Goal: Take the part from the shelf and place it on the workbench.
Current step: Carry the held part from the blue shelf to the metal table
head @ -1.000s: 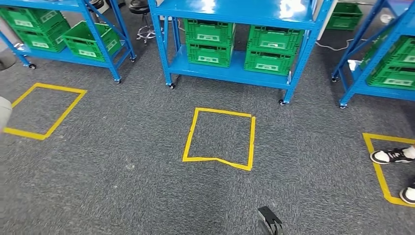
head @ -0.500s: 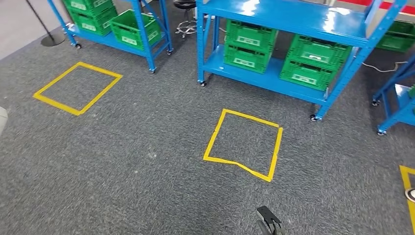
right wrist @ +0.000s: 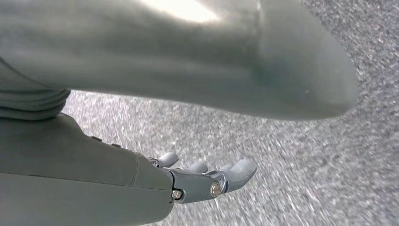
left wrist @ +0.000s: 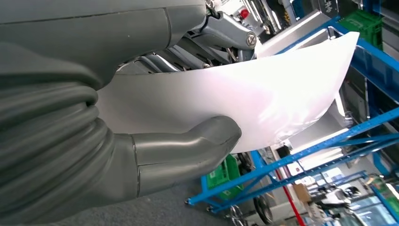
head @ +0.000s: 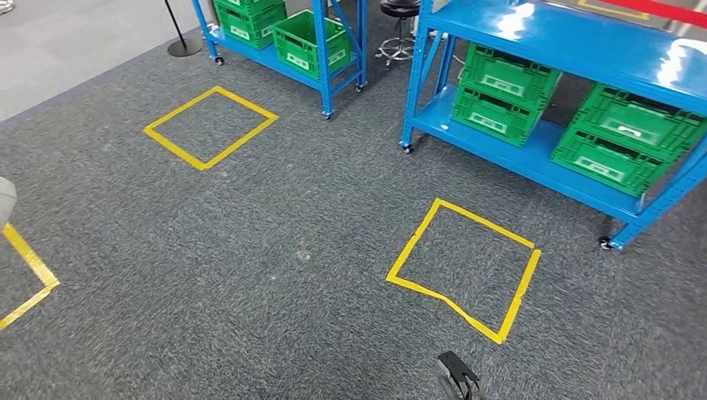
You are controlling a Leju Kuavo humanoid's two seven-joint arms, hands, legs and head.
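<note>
In the left wrist view my left hand [left wrist: 70,141] holds the part [left wrist: 244,94], a thin, curved white sheet. The thick grey thumb [left wrist: 188,146] presses on one face and the darker fingers lie behind the other, mostly hidden. Blue shelf frames show past the part's edge. In the right wrist view my right hand [right wrist: 207,181] hangs above grey carpet, its fingers stretched out with nothing between them and the thumb [right wrist: 235,61]. A pale grey shape [head: 4,200] pokes in at the head view's left edge; I cannot tell what it is.
Two blue wheeled shelves [head: 575,37] [head: 275,58] with green crates [head: 621,137] stand ahead and to the right. Yellow tape squares [head: 463,267] [head: 208,125] mark the grey carpet. A stool [head: 398,10] and a round stand base [head: 183,46] are at the back.
The whole head picture has shifted right and down, so the camera has turned left. A person's shoes at the right edge have left the picture. The left hand still holds the part.
</note>
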